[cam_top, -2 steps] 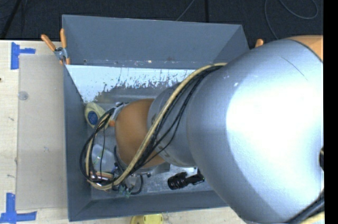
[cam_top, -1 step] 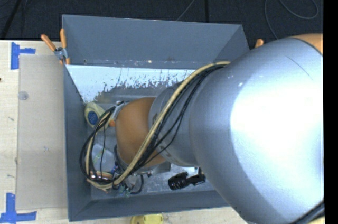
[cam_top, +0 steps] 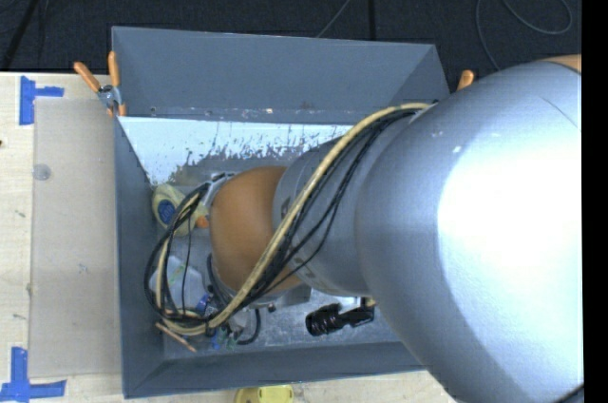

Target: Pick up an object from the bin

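Hand hidden beneath the orange wrist cover (cam_top: 249,220), low in the left half of the bin (cam_top: 275,68); grip state cannot be told. Nearest items: black cylindrical piece (cam_top: 337,318) at lower centre, yellowish round item (cam_top: 168,201) by the left wall.

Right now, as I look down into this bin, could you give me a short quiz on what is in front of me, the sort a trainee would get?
1. True or false: the arm reaches into the bin from the picture's right side.
2. What lies on the bin's floor close to its near wall? A) a black tube-shaped thing B) a red ball C) a green cup
3. Fill in: the round yellowish thing sits close to the bin's ____ wall as the picture shows it.

Key: 1 true; 2 A; 3 left.
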Robot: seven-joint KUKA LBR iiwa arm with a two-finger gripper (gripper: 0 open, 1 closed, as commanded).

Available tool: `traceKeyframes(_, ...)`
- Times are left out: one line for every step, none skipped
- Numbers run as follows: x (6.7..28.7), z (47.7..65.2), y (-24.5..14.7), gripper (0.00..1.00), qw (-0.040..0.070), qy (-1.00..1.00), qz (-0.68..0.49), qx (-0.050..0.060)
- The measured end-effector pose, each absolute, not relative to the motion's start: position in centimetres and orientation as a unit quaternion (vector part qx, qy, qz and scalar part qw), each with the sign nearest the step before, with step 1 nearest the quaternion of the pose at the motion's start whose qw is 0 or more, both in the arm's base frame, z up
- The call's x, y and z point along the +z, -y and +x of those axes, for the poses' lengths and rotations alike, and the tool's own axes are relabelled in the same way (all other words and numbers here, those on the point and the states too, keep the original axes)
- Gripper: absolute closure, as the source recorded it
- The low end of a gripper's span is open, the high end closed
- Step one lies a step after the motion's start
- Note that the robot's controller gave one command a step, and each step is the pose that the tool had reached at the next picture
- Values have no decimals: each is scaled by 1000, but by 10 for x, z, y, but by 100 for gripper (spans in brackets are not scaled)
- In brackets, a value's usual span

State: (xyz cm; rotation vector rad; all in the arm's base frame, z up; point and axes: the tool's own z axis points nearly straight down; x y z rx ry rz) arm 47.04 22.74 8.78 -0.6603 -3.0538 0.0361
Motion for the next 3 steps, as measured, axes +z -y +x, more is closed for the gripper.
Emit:
traceKeyframes(102, 472, -229, 100, 7, 978, -208, 9)
traceKeyframes(112, 472, -229, 100, 7, 978, -208, 9)
traceKeyframes(118, 471, -229, 100, 7, 978, -209, 10)
